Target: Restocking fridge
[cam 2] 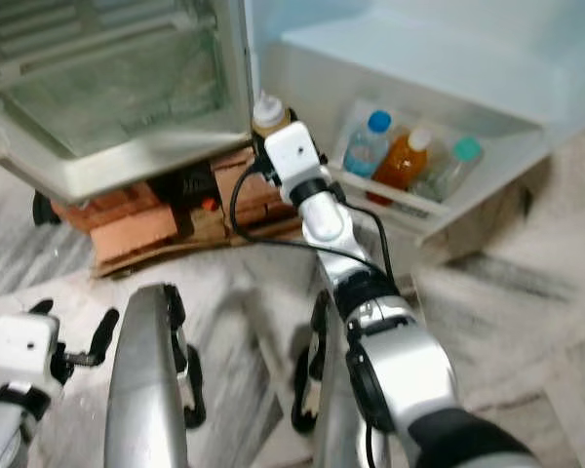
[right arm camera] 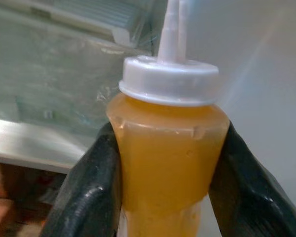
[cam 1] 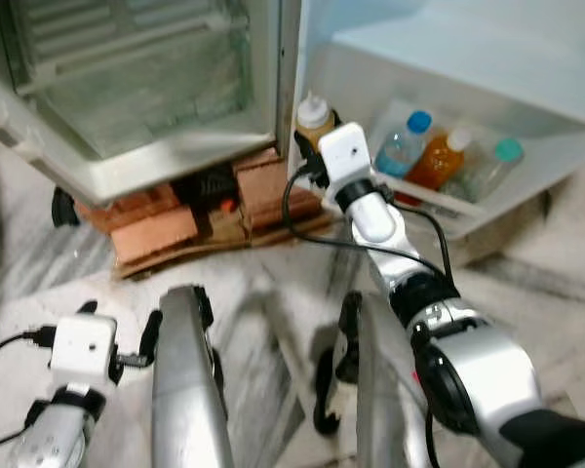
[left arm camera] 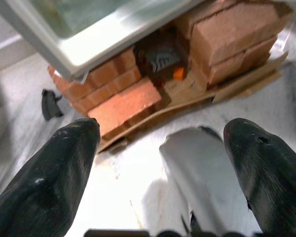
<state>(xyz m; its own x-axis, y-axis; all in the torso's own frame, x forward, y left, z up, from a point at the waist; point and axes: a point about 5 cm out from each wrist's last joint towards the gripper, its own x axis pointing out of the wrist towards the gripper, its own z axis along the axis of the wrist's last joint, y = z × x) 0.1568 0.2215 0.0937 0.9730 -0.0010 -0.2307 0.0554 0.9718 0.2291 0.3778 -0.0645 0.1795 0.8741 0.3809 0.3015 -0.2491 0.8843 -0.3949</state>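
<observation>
Orange sauce bottle [right arm camera: 166,163] in right pincer [right arm camera: 167,182] grasp beside door shelf [cam 1: 439,200] with three bottles [cam 1: 448,156]; left pincer [left arm camera: 163,163] released.

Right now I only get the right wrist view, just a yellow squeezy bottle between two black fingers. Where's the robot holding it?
Observer: The right gripper holds the squeeze bottle by the open fridge door, at the near end of the door shelf.
Operator: Is anything in that shelf already?
Observer: Yes, three bottles stand there: a blue-capped bottle, an orange bottle and a green-capped bottle.
Operator: What's the other arm doing?
Observer: The left gripper hangs low over the floor with its fingers open, holding nothing.
Operator: What's under the fridge?
Observer: Bricks laid on cardboard.
</observation>
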